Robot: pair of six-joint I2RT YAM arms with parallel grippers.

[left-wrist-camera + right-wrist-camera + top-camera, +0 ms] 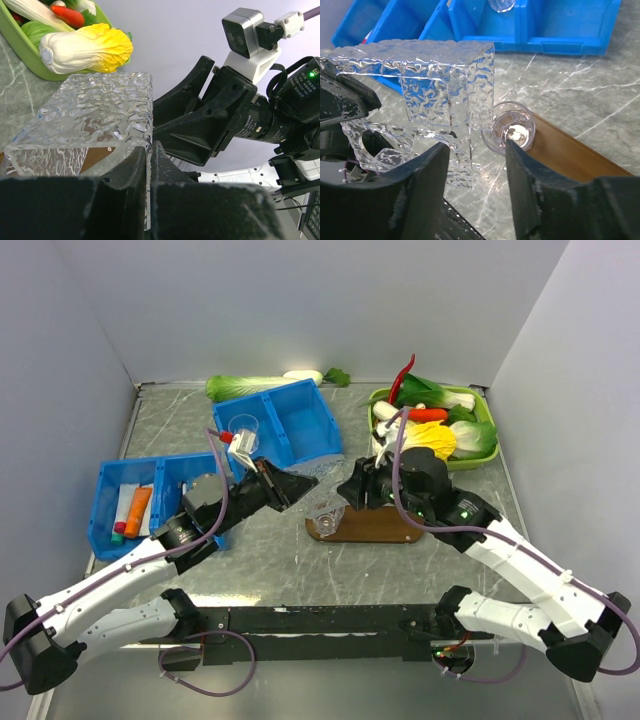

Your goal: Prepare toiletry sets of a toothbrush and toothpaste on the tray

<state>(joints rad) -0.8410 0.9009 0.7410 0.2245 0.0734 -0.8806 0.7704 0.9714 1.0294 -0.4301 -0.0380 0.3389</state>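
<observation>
From above, the right arm (420, 490) covers the far right part of the dark-brown wooden oblong tray (365, 528). The left wrist camera catches that tray only as a brown sliver through the textured clear plastic box (95, 115), whose foot sinks behind the left gripper (149, 152), itself a dark blur. The right wrist view's top edge cuts off a small clear plastic cup (502, 5).

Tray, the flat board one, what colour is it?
The tray is dark brown, like wood. It shows best in the right wrist view.
</observation>
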